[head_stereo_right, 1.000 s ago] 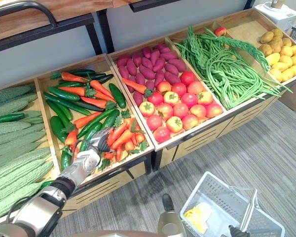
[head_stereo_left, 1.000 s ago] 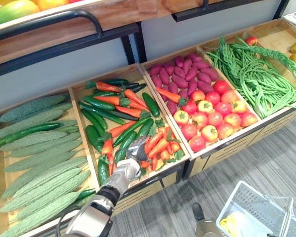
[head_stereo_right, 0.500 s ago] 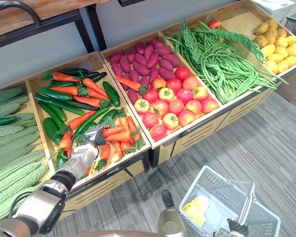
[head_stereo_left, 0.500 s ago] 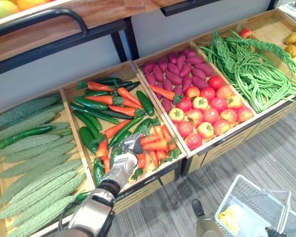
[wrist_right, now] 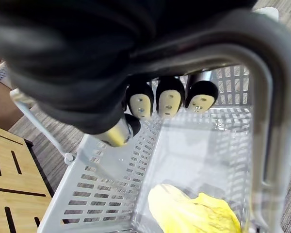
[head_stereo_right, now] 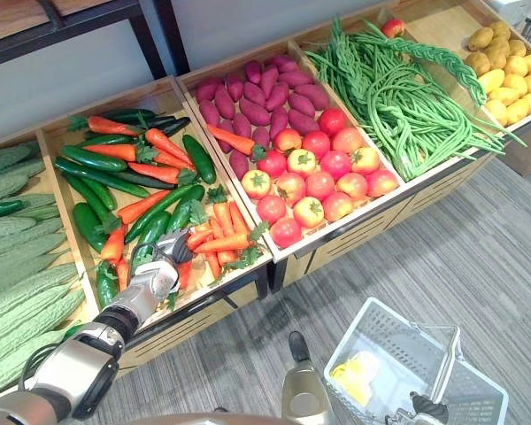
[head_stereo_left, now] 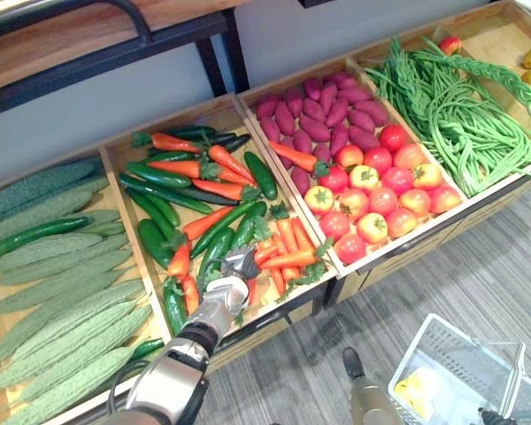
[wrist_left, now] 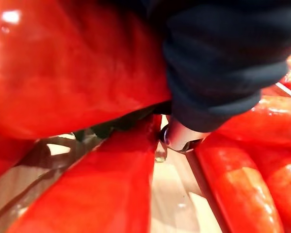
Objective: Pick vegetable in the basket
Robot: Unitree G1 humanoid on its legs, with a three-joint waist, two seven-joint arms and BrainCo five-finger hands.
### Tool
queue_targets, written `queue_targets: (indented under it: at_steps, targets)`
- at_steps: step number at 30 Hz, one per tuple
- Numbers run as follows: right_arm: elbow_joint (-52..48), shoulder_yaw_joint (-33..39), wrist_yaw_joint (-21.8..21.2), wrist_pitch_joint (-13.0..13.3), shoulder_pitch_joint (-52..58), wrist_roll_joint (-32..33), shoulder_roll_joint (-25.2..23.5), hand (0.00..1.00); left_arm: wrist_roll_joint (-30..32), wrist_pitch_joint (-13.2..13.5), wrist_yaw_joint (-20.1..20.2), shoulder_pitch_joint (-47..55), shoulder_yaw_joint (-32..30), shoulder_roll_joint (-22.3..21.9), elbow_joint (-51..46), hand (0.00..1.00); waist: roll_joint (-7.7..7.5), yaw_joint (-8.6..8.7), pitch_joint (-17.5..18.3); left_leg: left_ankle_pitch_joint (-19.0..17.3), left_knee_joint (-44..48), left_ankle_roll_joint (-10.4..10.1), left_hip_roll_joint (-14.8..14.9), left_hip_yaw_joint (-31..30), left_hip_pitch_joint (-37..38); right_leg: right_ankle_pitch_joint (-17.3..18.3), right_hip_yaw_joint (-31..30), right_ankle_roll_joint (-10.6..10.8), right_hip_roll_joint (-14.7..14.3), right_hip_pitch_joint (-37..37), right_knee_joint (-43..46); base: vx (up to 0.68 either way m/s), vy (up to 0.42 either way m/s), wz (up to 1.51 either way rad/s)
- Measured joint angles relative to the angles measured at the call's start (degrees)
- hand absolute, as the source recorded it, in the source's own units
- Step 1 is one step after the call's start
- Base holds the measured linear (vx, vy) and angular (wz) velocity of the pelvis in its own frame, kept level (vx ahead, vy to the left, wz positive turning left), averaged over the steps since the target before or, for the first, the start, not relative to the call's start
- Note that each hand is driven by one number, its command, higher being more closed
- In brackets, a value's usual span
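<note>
Left eye view: a wooden crate [head_stereo_left: 133, 232] at the centre left holds orange carrots [head_stereo_left: 288, 258] and dark green cucumbers [head_stereo_left: 159, 243]. The robot's left hand [head_stereo_left: 230, 282] reaches up from the lower left of the frame and rests on the front of the carrot pile. A grey mesh basket [head_stereo_left: 451, 350] hangs at the lower right with a yellow item [head_stereo_left: 413, 390] in it, well apart from the crate. Right eye view: the left hand [head_stereo_right: 157, 273] lies among the leafy carrot tops, its fingers partly buried, so I cannot tell whether they are spread or pinching. Left wrist view: carrots fill the frame from very close, and one silver fingertip [wrist_left: 177, 138] touches the side of a carrot above the bare crate floor [wrist_left: 169, 199]. Right wrist view: the right hand [wrist_right: 167, 99] has its fingers curled tightly round the basket's grey handle [wrist_right: 262, 97]. To do the pick well, the left hand probably needs to close fully round a single carrot near its middle. It should then lift straight up so the neighbouring carrots do not roll. Meanwhile the right hand should keep the basket level.
</note>
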State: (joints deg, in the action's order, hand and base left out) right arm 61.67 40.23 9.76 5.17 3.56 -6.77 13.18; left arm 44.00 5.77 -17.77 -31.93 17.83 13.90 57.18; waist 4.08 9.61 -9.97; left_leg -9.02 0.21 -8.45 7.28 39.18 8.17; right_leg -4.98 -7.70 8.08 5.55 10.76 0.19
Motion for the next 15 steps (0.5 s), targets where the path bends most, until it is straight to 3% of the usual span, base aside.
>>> queue_targets:
  at_steps: [6, 10, 15]
  targets:
    - [-0.02, 2.75, 0.2, -0.93, 0.41, 0.07, -0.42, 1.0, -0.08, -1.03, 0.07, 0.01, -0.01, -0.08, -2.93, 1.0, -0.51, -0.46, -0.35, 0.78, -0.04, 1.1, -0.21, -4.0, -0.55, 0.06, 4.15, 0.0, 1.5, -1.81, 0.02, -0.07, -0.054, 0.35]
    - [-0.09, 4.65, 1.13, -1.16, 0.71, 0.59, -1.06, 1.0, -0.15, -0.99, 0.04, 0.05, 0.08, 0.35, -10.3, 1.0, -0.6, -2.23, -0.33, 1.5, -0.12, 1.73, -0.58, -6.7, -1.18, 0.07, 6.63, -0.01, 2.59, -2.71, 0.12, -0.06, -0.037, 0.35]
    - [-1.26, 5.58, 1.17, -1.21, 1.35, 0.69, -3.67, 1.0, -0.16, -0.9, 0.01, 0.19, 1.73, 2.63, -18.06, 1.0, -1.62, -3.11, -0.04, 2.34, -0.48, 2.07, -0.63, -8.78, -1.24, 0.12, 9.35, -0.07, 3.26, -4.13, 0.06, -0.05, -0.038, 0.26]
